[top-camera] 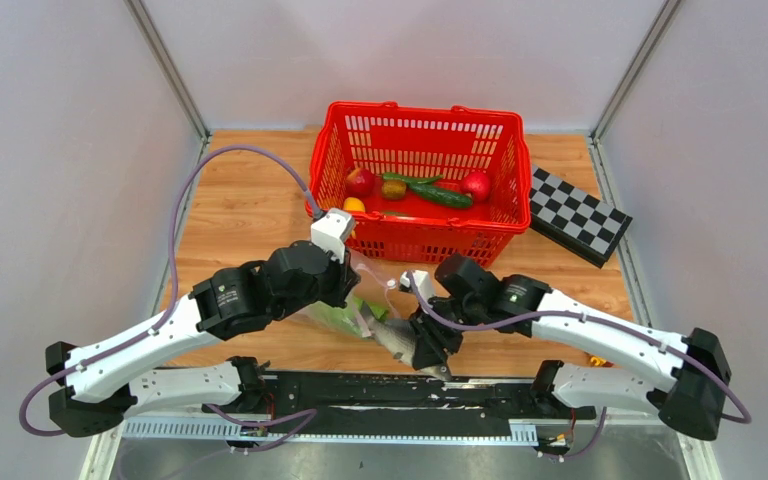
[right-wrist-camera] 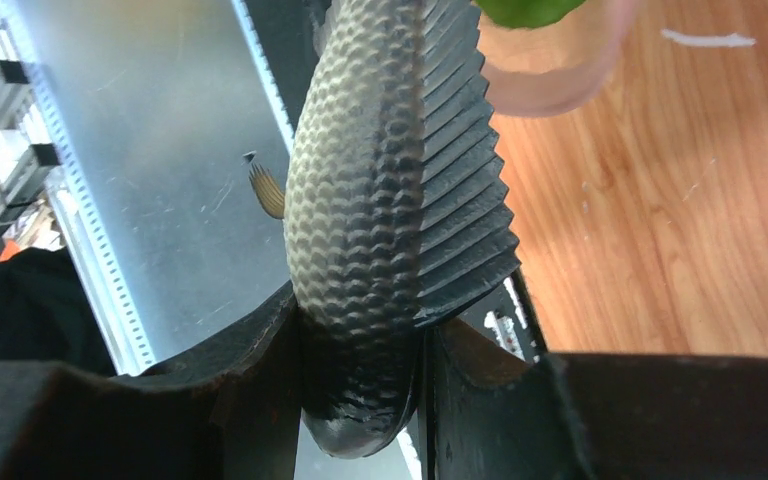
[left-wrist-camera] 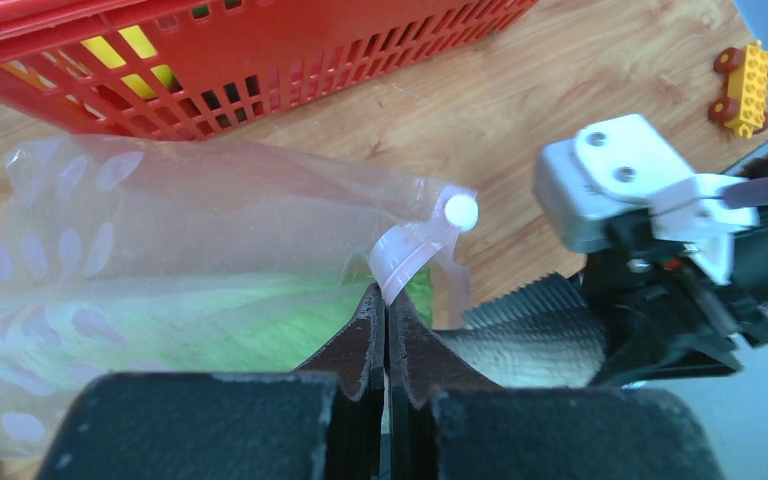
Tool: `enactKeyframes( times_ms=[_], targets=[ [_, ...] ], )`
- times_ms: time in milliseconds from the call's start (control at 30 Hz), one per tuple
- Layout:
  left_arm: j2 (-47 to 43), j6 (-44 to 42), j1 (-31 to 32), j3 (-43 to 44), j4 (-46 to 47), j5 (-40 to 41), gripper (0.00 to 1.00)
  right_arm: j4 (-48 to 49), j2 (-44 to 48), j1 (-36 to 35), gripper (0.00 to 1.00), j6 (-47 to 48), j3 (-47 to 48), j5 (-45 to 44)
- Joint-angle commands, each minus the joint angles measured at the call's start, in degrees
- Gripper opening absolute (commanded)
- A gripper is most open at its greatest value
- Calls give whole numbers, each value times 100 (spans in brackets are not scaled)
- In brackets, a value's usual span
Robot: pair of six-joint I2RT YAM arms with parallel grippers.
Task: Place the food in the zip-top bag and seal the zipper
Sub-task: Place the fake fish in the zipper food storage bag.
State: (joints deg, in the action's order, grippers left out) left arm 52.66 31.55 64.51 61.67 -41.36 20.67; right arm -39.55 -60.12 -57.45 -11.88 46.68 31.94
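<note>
Left pincer (left-wrist-camera: pixel 387 312): fingers together, clamped on the zipper (left-wrist-camera: pixel 407 255) at the mouth edge of the zip-top bag (left-wrist-camera: pixel 160 225). The zipper's small white piece (left-wrist-camera: pixel 460 211) sits just above the fingertips. The bag is on the table (top-camera: pixel 250 215) by the middle of the near edge, just in front of the red basket (top-camera: pixel 425 108), with lettuce (left-wrist-camera: pixel 220 320) inside.

Right pincer (right-wrist-camera: pixel 360 350): clamped on a grey scaly toy fish (right-wrist-camera: pixel 380 180) over the near edge, its free end just beside the bag mouth.

The basket, toward the far edge, holds two apples (top-camera: pixel 361 181) (top-camera: pixel 476 184), a cucumber (top-camera: pixel 442 196) and a lemon (top-camera: pixel 354 205). A checkerboard (top-camera: pixel 577 215) lies just right of it.
</note>
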Motion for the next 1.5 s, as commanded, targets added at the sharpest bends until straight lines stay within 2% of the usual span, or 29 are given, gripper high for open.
enactKeyframes(
  times_ms=[0,433,767,833,867,1033,1167,1267,1367,1467],
  targets=[
    [-63,-148,-8,138,215,-328,0,309,-381,-97,0,163,588,-724],
    [78,-201,-9,28,579,-972,0,936,-1283,-100,5,151,1247,-681],
    [88,-192,-9,1,659,-1202,0,1079,-1580,-82,15,-36,1898,-1328],
    [111,-187,-9,24,694,-1234,0,1116,-1671,-78,28,-40,1990,-1472],
    [112,-176,-8,39,718,-1258,0,1097,-1728,-78,31,-36,2054,-1540],
    [48,-150,-6,-2,932,-1295,0,1370,-1926,-90,35,-120,2104,-1535],
    [-58,-38,-3,-33,964,-1014,0,1621,-1688,-86,61,0,1782,-1476],
    [-232,7,-9,-96,984,-781,0,1683,-1351,-82,72,109,1506,-1357],
    [-388,39,-8,-145,1024,-601,0,1803,-1125,-82,75,103,1226,-1061],
    [-453,55,-9,-161,1027,-421,0,1727,-992,-82,72,-17,1050,-873]
  ],
)
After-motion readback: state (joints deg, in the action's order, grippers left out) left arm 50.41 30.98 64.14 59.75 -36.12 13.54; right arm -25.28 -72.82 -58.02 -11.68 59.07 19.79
